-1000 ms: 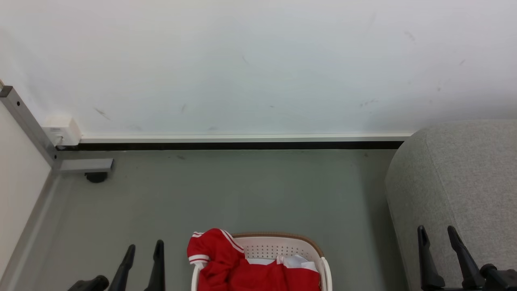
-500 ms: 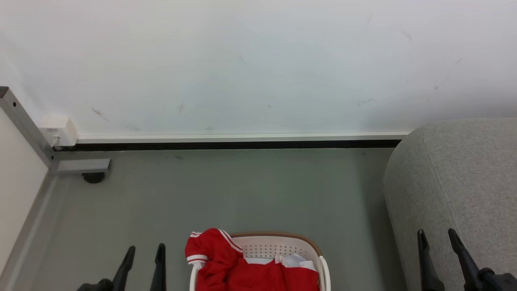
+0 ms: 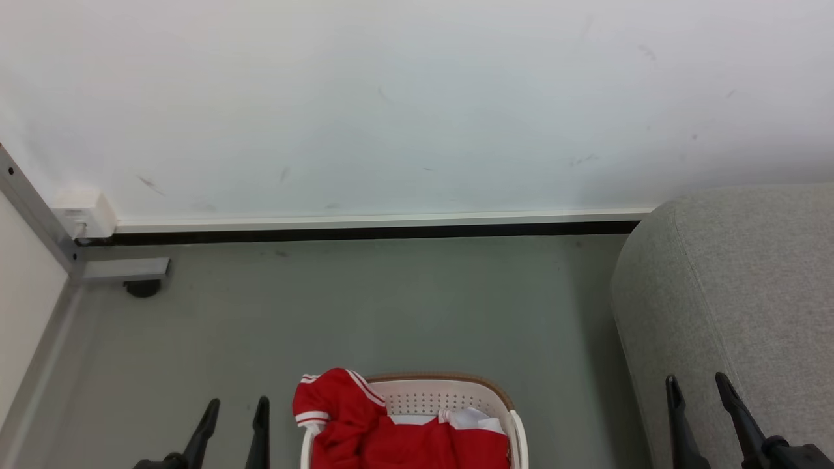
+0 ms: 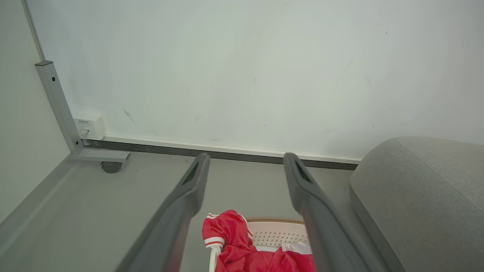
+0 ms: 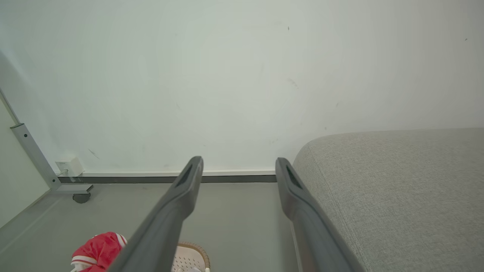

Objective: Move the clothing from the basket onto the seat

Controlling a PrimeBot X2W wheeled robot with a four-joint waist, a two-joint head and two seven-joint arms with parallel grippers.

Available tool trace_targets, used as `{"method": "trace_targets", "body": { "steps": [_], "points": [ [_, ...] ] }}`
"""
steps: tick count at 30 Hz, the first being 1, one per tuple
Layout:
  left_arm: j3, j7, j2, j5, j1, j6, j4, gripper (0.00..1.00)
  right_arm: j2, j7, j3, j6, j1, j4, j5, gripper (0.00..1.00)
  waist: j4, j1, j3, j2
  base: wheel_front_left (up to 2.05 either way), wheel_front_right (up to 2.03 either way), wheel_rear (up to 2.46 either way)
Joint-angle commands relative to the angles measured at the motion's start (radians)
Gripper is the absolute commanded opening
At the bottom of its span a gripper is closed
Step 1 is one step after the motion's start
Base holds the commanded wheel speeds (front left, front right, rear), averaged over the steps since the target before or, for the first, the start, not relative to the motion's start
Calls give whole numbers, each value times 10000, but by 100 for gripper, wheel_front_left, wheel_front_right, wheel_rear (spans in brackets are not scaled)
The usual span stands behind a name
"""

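Observation:
Red clothing (image 3: pixel 391 436) with white-striped cuffs fills the white basket (image 3: pixel 449 398) at the bottom middle of the head view; one sleeve hangs over its left rim. A bit of white fabric lies on the red cloth. The grey seat (image 3: pixel 736 293) stands to the right. My left gripper (image 3: pixel 236 405) is open, left of the basket, holding nothing. My right gripper (image 3: pixel 697 384) is open in front of the seat's side. The left wrist view has the clothing (image 4: pixel 242 245), basket (image 4: pixel 280 234) and seat (image 4: pixel 423 189) between and beyond the open fingers (image 4: pixel 193 185). In the right wrist view the seat (image 5: pixel 397 181) is at right, a red sleeve (image 5: pixel 96 251) low left.
A white wall (image 3: pixel 391 98) with a dark skirting strip runs behind the grey floor (image 3: pixel 365 306). At the left stand a metal frame post (image 3: pixel 32 202), a white wall box (image 3: pixel 81 212) and a foot with a black caster (image 3: pixel 140 286).
The whole head view has shifted a little left and up as the camera moved. Both grippers sit slightly lower in the picture, still open.

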Motion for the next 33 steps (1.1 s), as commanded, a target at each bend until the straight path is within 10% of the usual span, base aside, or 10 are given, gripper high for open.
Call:
{"method": "trace_targets", "body": {
  "steps": [1,16,33],
  "points": [
    [18,-11,67,78,76,15,11,100,-56,-35,2,-21,72,34,44,100,-24,-1,6,0,0,0,0],
    [-389,-9,215,-205,-144,15,272,100,-55,-21,415,-21,-324,38,145,100,-746,-1,385,0,0,0,0],
    [-3860,-9,1708,-731,-3042,15,3812,100,-49,-21,711,-21,-1404,-717,803,100,-2299,-1,2901,0,0,0,0]
  ]
}}
